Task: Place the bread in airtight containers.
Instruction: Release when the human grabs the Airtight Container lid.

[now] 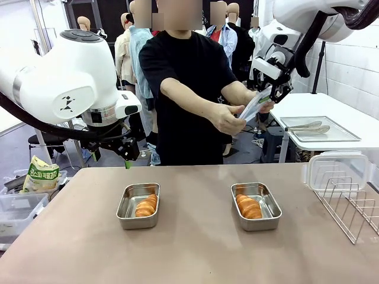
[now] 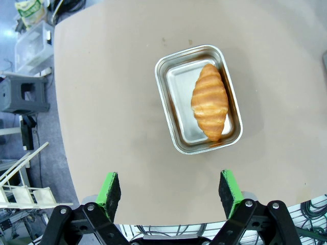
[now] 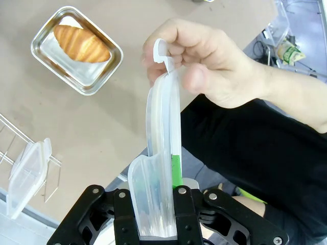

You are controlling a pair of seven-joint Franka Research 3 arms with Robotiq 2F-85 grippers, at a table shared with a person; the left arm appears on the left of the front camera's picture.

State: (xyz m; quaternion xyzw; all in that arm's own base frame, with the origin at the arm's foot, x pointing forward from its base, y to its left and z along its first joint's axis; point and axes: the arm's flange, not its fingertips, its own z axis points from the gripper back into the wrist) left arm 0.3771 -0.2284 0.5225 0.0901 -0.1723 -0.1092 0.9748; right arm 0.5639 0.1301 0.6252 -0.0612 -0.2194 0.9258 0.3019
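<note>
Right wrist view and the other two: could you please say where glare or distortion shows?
Right wrist view: the clear lid shines along its rim. Left wrist view: the table edge bows, wide-angle distortion; the left container mirrors its croissant. Front view: even light, soft shadows.

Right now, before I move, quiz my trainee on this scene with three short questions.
1. True or false: both tubs hold a croissant.
2. What do the right fingers grip? A) lid B) croissant C) nothing
3. Fill in: the left fingers stand ____ above the table.
Key: 1 true; 2 A; 3 open.
</note>
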